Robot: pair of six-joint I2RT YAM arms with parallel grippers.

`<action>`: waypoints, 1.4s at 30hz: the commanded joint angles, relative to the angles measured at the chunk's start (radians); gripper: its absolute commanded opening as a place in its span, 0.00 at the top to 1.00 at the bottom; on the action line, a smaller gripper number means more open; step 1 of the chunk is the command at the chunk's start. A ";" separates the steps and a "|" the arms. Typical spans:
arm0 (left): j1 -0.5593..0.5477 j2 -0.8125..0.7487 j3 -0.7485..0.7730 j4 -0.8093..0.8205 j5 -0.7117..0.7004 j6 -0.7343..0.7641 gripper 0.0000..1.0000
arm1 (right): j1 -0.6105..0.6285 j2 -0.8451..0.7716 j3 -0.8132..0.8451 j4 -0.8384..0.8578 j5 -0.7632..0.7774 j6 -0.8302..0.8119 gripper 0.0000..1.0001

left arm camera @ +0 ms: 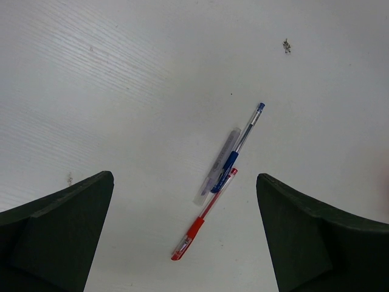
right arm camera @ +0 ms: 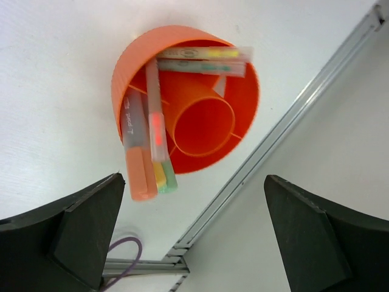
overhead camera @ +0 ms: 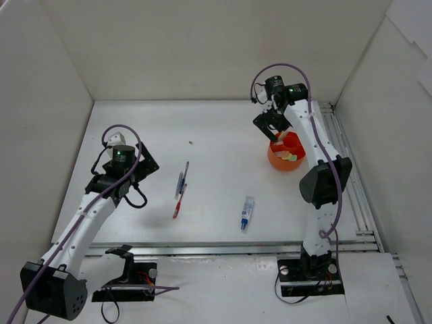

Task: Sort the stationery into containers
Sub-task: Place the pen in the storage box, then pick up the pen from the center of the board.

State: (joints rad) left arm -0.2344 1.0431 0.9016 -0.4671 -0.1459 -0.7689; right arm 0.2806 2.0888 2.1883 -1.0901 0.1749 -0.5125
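Right fingers [right arm camera: 79, 231] are spread wide with nothing between them, directly above the orange cup [right arm camera: 121, 79] at the far right of the tabletop [overhead camera: 216, 128]. Left fingers [left arm camera: 55, 231] are also released, hanging to the left of 3 pens at centre-left.

Not yet in the cup: blue pen [left arm camera: 243, 137], red pen [left arm camera: 197, 226] and clear pen [left arm camera: 220, 161], bunched and overlapping. The blue-capped pen [overhead camera: 246, 214] lies alone, near centre.

Risks:
- The orange marker [right arm camera: 138, 170] and the slim ones beside it lean out past the cup rim. A nudge from the right fingers could flip them out or tip the cup.
- 2 highlighters [right arm camera: 203, 53] stand inside, leaning on the far rim, so they could be knocked out.
- The 3 pens touch, so closing on 1 likely drags or pinches a neighbour.

Unclear:
- The cup's dividers are partly covered, and I can't count what's inside.
- In the top view the right arm hides part of the cup.
- The dark speck [left arm camera: 285, 45] is too small to identify.
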 commanded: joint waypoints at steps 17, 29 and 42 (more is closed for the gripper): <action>-0.019 -0.035 -0.003 0.027 0.121 0.172 0.00 | 0.155 -0.690 -0.760 0.665 -0.094 0.400 0.02; -0.204 0.296 0.160 -0.038 0.014 0.241 0.00 | 0.316 -0.976 -1.119 0.792 -0.031 0.560 0.02; -0.218 0.520 0.232 -0.045 -0.089 0.198 0.00 | 0.321 -1.063 -1.243 0.809 -0.051 0.589 0.02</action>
State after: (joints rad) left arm -0.4580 1.5364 1.0473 -0.5190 -0.1673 -0.5613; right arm 0.5972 1.0267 0.9417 -0.3458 0.1078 0.0570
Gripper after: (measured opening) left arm 0.996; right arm 0.979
